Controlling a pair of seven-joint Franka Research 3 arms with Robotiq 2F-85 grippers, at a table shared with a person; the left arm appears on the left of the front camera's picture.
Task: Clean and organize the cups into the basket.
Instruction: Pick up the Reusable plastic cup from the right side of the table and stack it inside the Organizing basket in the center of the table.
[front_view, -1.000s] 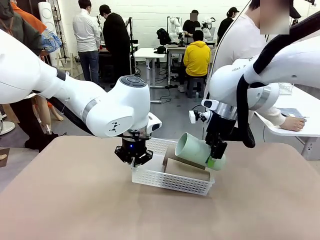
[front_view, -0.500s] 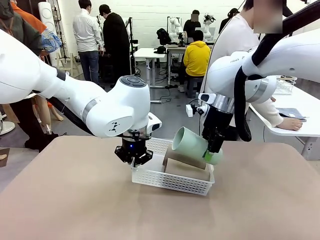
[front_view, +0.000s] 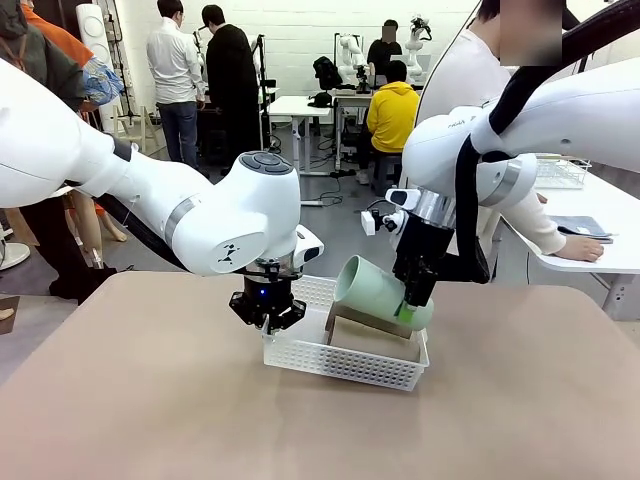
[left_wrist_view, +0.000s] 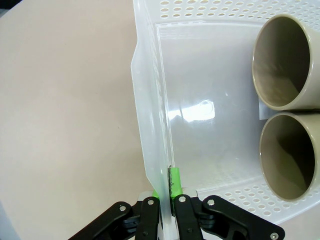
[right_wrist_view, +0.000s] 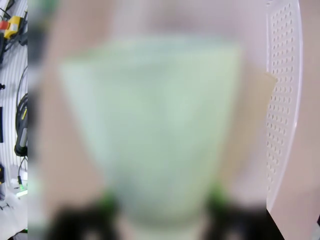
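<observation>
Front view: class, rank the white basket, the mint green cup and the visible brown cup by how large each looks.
1. white basket, clearly widest.
2. mint green cup, held by the right tool above the basket.
3. brown cup, though the green cup and basket wall partly cover it, so its rank is unsure.

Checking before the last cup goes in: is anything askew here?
Yes. The basket sits tilted, its left end wall pinched by the left gripper. The mint cup, held by the right gripper, hangs slanted over two brown cups.

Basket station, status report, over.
Left gripper shut on basket wall. Right gripper holds mint cup, tilted above two brown cups lying in basket. Nothing blocking.
</observation>
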